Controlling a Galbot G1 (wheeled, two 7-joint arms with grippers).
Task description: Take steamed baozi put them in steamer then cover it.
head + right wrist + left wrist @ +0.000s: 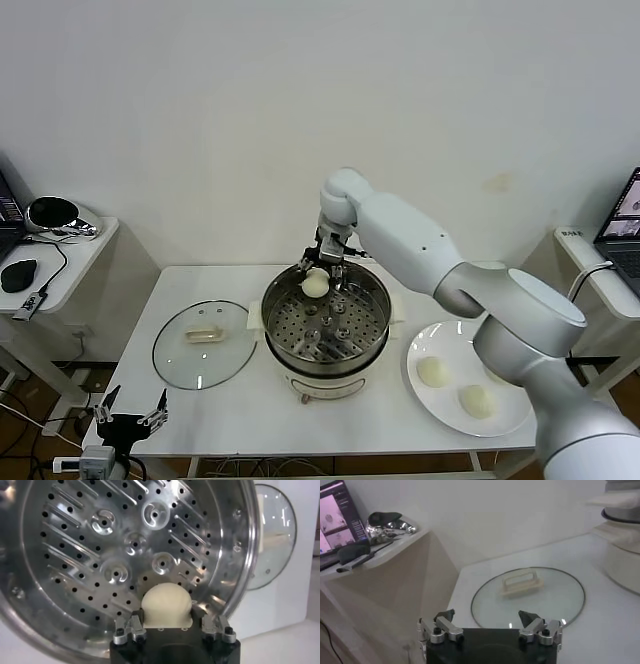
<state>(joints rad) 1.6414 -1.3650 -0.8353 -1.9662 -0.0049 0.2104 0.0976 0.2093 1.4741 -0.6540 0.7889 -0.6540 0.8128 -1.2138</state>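
Observation:
My right gripper (318, 270) hangs over the far side of the steamer (375, 300), shut on a cream-white baozi (315, 285). In the right wrist view that baozi (166, 605) sits between the fingers of my right gripper (167, 622) above the perforated tray (125, 545); the tray is bare. Three more baozi (434, 372) (477, 402) lie on the white plate (430, 340) to the right of the steamer. The glass cover (205, 343) lies flat on the table left of the steamer, also seen in the left wrist view (527, 597). My left gripper (130, 412) waits open at the table's front left corner.
A side table (75, 255) on the left carries a mouse and a shiny object. A laptop (625, 225) stands at the right edge. The white table (250, 410) has bare room in front of the steamer.

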